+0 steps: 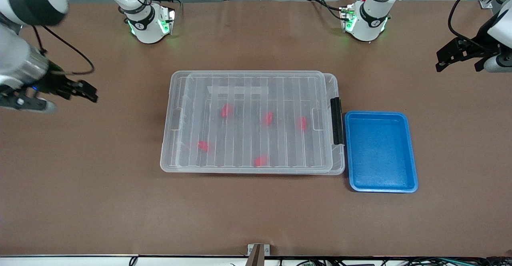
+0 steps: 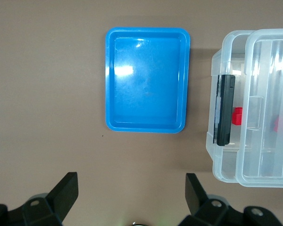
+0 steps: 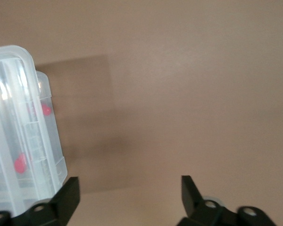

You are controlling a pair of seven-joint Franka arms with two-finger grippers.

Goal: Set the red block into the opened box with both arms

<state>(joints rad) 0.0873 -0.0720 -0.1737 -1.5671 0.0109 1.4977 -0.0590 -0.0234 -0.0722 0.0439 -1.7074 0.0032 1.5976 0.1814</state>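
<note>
Clear box [image 1: 252, 166] mid-table, ribbed lid [image 1: 256, 94] on, five red blocks [image 1: 267, 118] inside

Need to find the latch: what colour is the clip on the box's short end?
Black clip, clearest in the left wrist view.

Front view: high camera across surface [image 1: 100, 202], faces both arm bases along top edge, looks steeply down, takes in whole box [image 1: 253, 123] and blue tray [image 1: 381, 151].

Left wrist view: looks straight down from well above, own fingers [image 2: 63, 190] at frame edge; sees blue tray whole, plus latch end of box.

Right wrist view: looks down, own fingers [image 3: 66, 195] at frame edge; sees box's unlatched end, bare surface.

Shared: box in all three views; blue tray in front and left wrist views only.
</note>
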